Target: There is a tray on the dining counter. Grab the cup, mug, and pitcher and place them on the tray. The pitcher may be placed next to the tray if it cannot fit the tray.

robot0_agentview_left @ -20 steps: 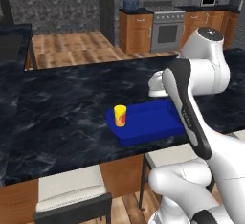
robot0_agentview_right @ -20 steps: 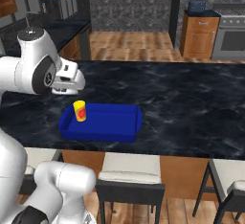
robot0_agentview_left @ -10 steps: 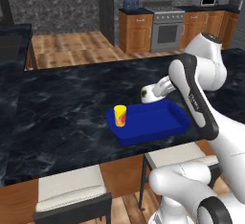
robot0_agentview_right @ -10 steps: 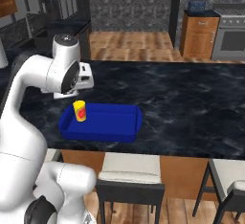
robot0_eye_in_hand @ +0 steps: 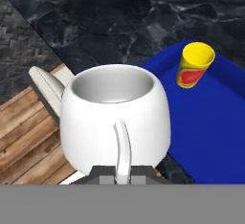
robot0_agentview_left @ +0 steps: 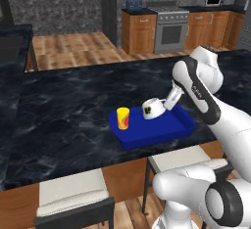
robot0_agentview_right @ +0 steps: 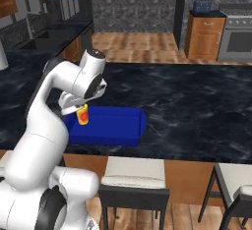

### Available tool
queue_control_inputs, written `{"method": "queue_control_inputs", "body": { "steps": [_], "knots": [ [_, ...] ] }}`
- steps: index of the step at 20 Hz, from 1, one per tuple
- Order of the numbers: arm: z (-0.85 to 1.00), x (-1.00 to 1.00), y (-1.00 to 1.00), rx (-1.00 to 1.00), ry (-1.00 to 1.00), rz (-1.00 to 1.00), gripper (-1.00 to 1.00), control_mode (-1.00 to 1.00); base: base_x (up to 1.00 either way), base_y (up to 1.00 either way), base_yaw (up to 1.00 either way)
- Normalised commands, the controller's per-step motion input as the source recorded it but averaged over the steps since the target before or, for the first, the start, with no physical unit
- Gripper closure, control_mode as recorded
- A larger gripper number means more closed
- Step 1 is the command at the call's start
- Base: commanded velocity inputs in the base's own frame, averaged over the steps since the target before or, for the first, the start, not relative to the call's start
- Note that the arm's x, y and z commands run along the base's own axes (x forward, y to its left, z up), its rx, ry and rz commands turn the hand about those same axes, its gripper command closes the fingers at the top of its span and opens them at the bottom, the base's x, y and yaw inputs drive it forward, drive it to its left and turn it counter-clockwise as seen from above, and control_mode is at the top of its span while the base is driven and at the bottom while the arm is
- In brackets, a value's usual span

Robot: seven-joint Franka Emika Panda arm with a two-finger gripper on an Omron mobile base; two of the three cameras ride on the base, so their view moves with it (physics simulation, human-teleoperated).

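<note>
My gripper (robot0_agentview_left: 165,106) is shut on the handle of the white mug (robot0_agentview_left: 152,108), which hangs tilted just above the blue tray (robot0_agentview_left: 166,127) on the dining counter (robot0_agentview_left: 68,110). In the hand view the mug (robot0_eye_in_hand: 117,115) looms close, with its handle running down between my fingertips (robot0_eye_in_hand: 122,173). The yellow cup (robot0_agentview_left: 123,119) stands upright in the tray's left end, a short way from the mug. From the right base view my arm covers most of the mug, and the cup (robot0_agentview_right: 83,115) shows inside the tray (robot0_agentview_right: 113,128). A pale vessel (robot0_agentview_right: 2,57) stands at the left edge; I cannot tell if it is the pitcher.
Cushioned stools (robot0_agentview_left: 73,190) (robot0_agentview_left: 182,157) stand tucked under the counter's near edge. The tray's right half (robot0_eye_in_hand: 215,127) is bare. Wooden cabinets and a stove (robot0_agentview_left: 171,32) line the far wall beyond the wooden floor.
My arm has carried the mug down and a little left, from above the tray's far right corner to just over the tray near the cup. The cup and tray have not moved.
</note>
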Motion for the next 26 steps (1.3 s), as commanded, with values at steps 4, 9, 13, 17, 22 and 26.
{"method": "queue_control_inputs", "body": {
  "steps": [4,9,13,17,22,26],
  "knots": [
    [-0.43,0.23,-0.07,0.0,0.01,0.4,1.0,-1.0,0.0,0.0,0.0],
    [-0.23,0.25,0.0,0.0,0.0,0.34,1.0,-1.0,0.0,0.0,0.0],
    [-0.17,0.32,0.0,0.0,0.0,0.24,1.0,-1.0,0.0,0.0,0.0],
    [-0.14,0.35,0.0,0.02,-0.01,0.17,1.0,-1.0,0.0,0.0,0.0],
    [-0.16,0.15,0.0,0.03,-0.08,0.04,1.0,-1.0,0.0,0.0,0.0],
    [-0.21,0.0,0.0,0.06,-0.14,0.0,1.0,-1.0,0.0,0.0,0.0]
  ]
}}
